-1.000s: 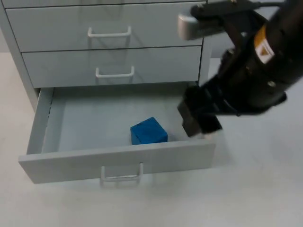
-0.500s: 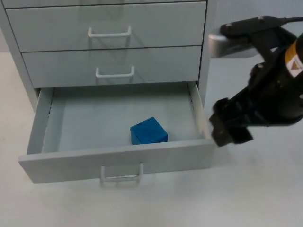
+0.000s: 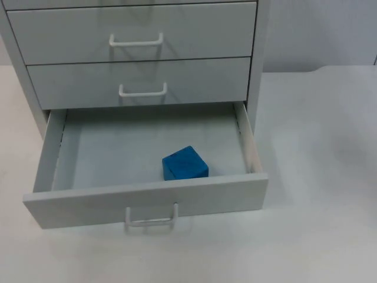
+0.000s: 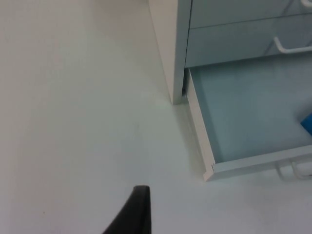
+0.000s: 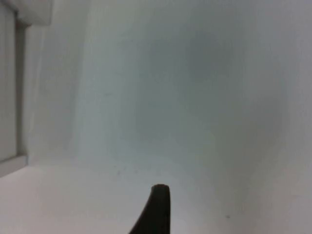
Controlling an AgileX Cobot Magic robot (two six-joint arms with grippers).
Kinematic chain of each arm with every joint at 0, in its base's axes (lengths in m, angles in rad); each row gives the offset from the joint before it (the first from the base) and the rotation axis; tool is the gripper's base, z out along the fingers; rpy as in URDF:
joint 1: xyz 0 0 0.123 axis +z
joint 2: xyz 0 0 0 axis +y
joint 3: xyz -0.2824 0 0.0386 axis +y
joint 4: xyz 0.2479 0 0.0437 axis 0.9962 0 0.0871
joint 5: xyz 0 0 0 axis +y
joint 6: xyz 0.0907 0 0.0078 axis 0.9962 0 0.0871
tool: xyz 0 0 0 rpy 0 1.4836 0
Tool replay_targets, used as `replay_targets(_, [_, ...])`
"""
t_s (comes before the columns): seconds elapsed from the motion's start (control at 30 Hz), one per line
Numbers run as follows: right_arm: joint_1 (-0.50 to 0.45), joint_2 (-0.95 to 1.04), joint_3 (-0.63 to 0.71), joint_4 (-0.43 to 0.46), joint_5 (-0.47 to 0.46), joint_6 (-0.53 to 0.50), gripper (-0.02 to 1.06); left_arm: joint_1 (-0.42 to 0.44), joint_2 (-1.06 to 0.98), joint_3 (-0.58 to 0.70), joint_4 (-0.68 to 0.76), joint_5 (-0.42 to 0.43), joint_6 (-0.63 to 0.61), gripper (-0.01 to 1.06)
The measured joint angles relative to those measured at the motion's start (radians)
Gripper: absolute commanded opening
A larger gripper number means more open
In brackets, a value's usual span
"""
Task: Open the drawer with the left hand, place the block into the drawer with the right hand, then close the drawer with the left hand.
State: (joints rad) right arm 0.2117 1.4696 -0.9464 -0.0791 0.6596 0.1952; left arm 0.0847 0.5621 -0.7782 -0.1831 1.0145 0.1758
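With the blue block (image 3: pixel 185 163) lying inside the open bottom drawer (image 3: pixel 147 203), and the left pincer (image 4: pixel 139 212) beside the cabinet (image 4: pixel 168 48), its opening impossible to tell, you risk missing the handle (image 3: pixel 151 220) and pushing the front crooked.

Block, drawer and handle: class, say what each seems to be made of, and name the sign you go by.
Block: blue, matte, slightly rounded edges; possibly foam or painted wood.
Drawer: pale grey, smooth, thin flat walls; probably plastic or painted board, can't tell which.
Handle: white, thin bent bar; plastic or coated wire.

left pincer (image 4: pixel 134 214): black tapered fingertip | right pincer (image 5: pixel 156 209): black, rounded fingertip
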Motion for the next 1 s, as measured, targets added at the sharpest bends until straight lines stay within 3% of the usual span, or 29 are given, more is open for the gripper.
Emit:
replay_targets(0.13, [-0.128, -0.121, 0.002, 0.000, 0.057, -0.027, 0.78, 0.000, 0.000, 0.000, 0.000, 0.000, 0.000, 1.05])
replay_targets(0.3, [-0.212, -0.255, 0.050, 0.000, 0.071, -0.042, 0.78, -0.006, 0.000, 0.000, -0.002, 0.000, 0.000, 1.05])
replay_targets(0.67, [-0.223, -0.490, 0.193, 0.025, 0.104, -0.098, 0.78, -0.061, 0.000, 0.000, -0.004, -0.008, 0.019, 1.05])
replay_targets(1.0, [-0.223, -0.627, 0.198, 0.057, 0.116, -0.127, 0.78, -0.061, 0.000, 0.000, -0.004, -0.008, 0.026, 1.05])
